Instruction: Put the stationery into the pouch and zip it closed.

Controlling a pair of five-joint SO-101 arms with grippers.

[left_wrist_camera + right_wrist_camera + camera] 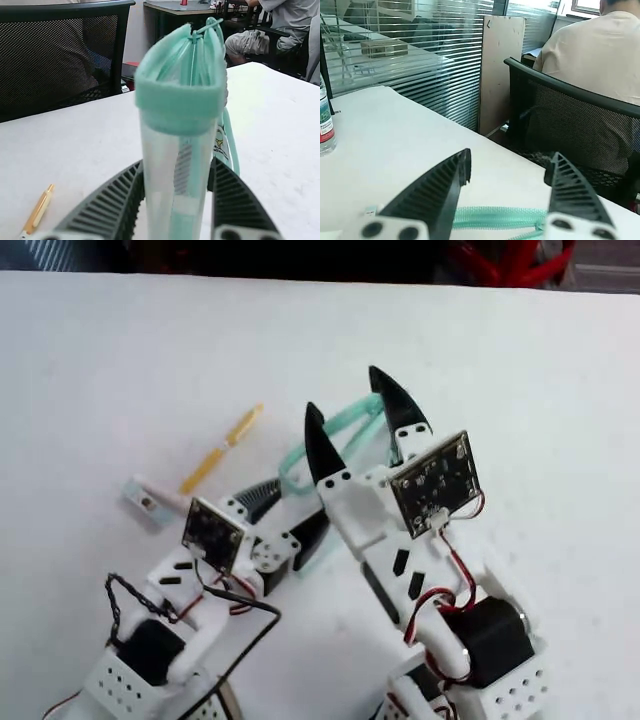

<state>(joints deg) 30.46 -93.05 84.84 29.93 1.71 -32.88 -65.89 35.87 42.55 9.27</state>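
Clear mint-trimmed plastic pouch [180, 100] clamped at frame centre by left gripper [177, 167]. Right gripper [510, 160] spread wide, empty, above pouch. Yellow pen [222, 448] and small grey-white block [150, 502] seen centre-left on table, unpacked. Packing and zipping judged outstanding.

- left arm [150, 650] comes in from the near-left corner of the high view; it stretches low and angles inward toward the middle, wrist camera board facing up
- left pincer [176, 167] — its ribbed fingers [120, 200] are closed from both sides on one end of the pouch [180, 95], pressing against it
- right arm [470, 640] comes from the near-right side and leans forward and slightly inward, close beside the left arm; its wrist board also faces up
- right pincer [358, 410] — two black pointed fingers spread wide apart, tips pointing away from the arm's base; it sits farther forward than the left pincer
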